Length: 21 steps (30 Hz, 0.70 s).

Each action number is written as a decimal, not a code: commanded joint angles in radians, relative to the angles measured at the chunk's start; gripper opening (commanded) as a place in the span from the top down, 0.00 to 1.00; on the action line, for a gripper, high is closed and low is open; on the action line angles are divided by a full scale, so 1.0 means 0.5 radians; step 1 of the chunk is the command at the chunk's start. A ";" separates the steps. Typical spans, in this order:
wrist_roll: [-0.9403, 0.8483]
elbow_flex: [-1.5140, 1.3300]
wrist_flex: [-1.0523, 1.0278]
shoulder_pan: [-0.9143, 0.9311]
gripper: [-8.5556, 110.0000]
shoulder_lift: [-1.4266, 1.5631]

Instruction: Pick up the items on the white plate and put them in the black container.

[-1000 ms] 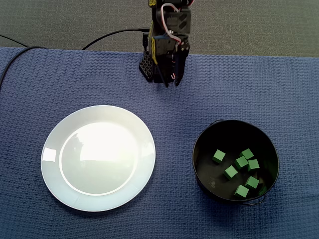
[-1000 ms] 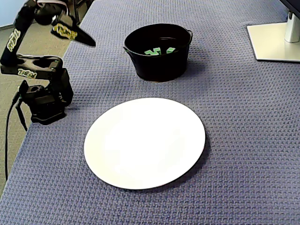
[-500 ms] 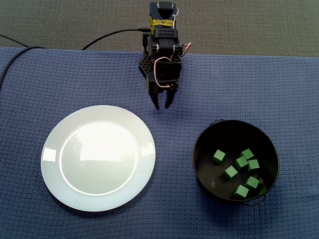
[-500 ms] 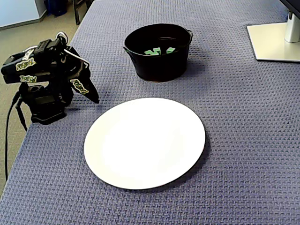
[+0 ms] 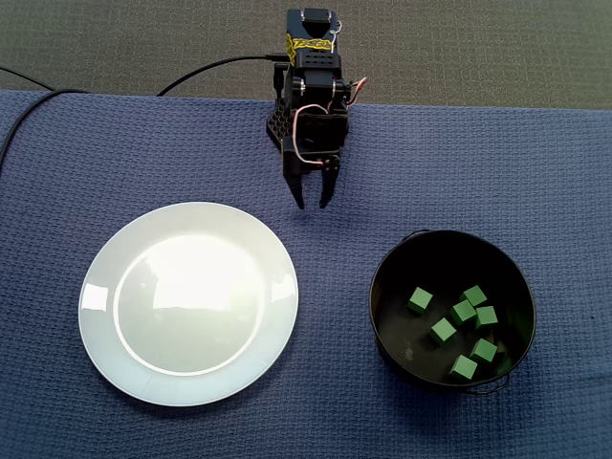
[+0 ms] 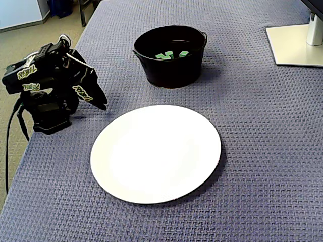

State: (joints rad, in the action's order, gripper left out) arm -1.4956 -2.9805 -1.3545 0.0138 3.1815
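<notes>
Gripper point(image 5: 313, 204) is cracked open just a bit, tips slightly apart, holding nothing and touching nothing as far as I can see. It hangs pointing down at the blue cloth point(image 5: 143, 143) just past the far edge of the white plate point(image 5: 96, 287). A second ago the arm was folded up high over its base. Now it's tucked down low, and it's barely any different from half a second back. All the goods are in the black container point(image 5: 381, 311): I count seven green cubes point(image 5: 442, 331) lying loose on its bottom, bunched toward the right side in the top-down fixed view. The plate sits well apart from the container on the cloth and shows just shiny white glaze with some glare.
</notes>
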 commanded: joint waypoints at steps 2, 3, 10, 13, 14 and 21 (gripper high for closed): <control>-0.043 -0.031 -0.359 0.156 0.89 -0.009; -0.025 -0.031 -0.359 0.166 0.89 -0.009; -0.025 -0.031 -0.359 0.199 0.89 -0.009; -0.025 -0.031 -0.359 0.199 0.89 -0.009; -0.025 -0.031 -0.359 0.199 0.89 -0.009; -0.025 -0.031 -0.359 0.199 0.89 -0.009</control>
State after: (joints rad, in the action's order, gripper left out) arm -1.4956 -2.9805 -1.3545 0.1012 3.1815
